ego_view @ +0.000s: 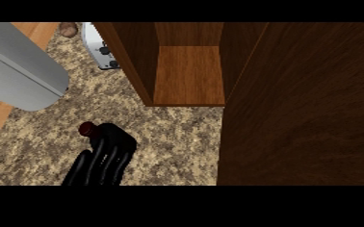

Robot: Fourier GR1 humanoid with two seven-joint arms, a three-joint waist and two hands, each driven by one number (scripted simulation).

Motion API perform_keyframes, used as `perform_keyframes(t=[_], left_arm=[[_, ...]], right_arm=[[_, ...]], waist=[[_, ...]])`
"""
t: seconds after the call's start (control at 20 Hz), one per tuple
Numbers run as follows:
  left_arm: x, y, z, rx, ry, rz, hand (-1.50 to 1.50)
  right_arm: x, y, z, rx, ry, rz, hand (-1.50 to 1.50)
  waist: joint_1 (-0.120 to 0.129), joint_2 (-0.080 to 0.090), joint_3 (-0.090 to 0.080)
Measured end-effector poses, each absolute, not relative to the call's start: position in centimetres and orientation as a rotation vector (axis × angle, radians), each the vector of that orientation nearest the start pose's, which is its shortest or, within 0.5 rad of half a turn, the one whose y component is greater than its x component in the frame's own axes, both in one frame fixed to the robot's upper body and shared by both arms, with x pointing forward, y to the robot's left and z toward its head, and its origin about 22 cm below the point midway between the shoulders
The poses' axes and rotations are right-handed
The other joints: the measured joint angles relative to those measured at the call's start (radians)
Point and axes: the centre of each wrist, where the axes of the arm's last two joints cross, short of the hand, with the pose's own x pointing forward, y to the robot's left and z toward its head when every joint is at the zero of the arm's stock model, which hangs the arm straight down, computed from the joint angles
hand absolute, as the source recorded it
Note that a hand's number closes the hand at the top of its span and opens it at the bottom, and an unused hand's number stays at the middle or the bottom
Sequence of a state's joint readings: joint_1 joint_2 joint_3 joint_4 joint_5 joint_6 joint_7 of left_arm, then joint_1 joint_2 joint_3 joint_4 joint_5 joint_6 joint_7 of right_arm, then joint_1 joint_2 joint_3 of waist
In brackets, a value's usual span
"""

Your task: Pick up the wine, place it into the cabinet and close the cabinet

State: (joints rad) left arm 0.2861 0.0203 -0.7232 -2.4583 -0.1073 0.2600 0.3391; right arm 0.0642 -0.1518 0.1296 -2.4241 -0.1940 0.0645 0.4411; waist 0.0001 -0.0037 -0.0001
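While we look steeply down at the counter (177, 139), we see one black hand (107, 156) coming in from the near edge, left of centre. Which hand it is we cannot tell from this view, since no forearm shows. Its fingers are stretched out over the near side of the wine (86, 128), whose dark red top pokes out just beyond the fingertips (the near part of the bottle is hidden under the hand). Wine and hand sit over the speckled counter, near and to the left of the cabinet (188, 74). We see the cabinet standing open, its wooden shelf bare toward us, and its door (292, 106) swung out to fill the right side. At far left a large grey cylinder (28, 72) slants across; a white toaster (99, 50) lies just beside the cabinet's left wall, and a small brown round thing (68, 29) sits farther off.
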Motion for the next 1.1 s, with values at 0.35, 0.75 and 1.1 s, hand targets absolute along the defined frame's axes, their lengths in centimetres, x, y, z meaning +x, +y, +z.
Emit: perform_keyframes(t=[0.35, 0.75, 1.1], left_arm=[[11.1, 16.2, 16.0, -0.344, -1.805, -0.008, -1.50], [12.3, 19.3, 16.1, -0.200, -1.817, 0.011, -1.50], [13.2, 22.1, 15.0, -0.143, -1.793, 0.034, -1.50]], right_arm=[[15.7, -21.5, 18.6, 0.238, -1.893, 0.245, -1.50], [15.4, -21.6, 18.5, 0.210, -1.897, 0.246, -1.50], [15.0, -22.2, 18.8, 0.175, -1.903, 0.241, -1.50]], waist=[[0.000, 0.001, -0.001], [-0.003, 0.001, -0.001], [-0.002, 0.001, -0.001]])
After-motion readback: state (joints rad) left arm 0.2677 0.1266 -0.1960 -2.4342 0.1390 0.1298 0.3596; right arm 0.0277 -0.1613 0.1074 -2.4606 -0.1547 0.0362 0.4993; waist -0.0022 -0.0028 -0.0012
